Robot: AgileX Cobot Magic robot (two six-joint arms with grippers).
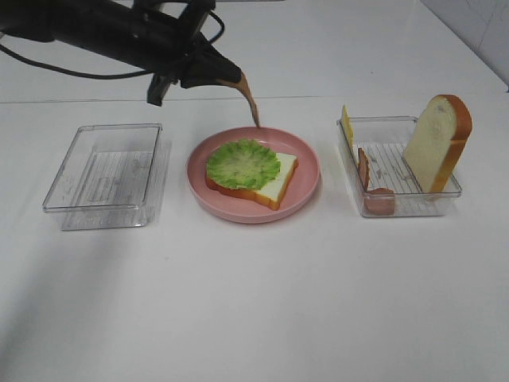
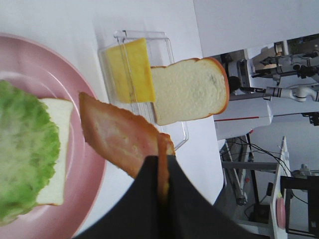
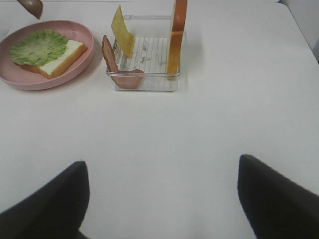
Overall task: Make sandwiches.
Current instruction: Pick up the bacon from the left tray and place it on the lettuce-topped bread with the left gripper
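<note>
While L jaws pinch bacon strip [image 1: 250,100] above plate [image 1: 307,172], R jaws gape empty.

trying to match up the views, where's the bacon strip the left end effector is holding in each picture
Exterior high: the bacon strip hangs from the left end effector over the far rim of the pink plate.
Left wrist: the bacon strip is mid-frame, clamped, beside the plate.
Right wrist: only its tip shows, beyond the plate.
Shared landmark: the pink plate.
</note>
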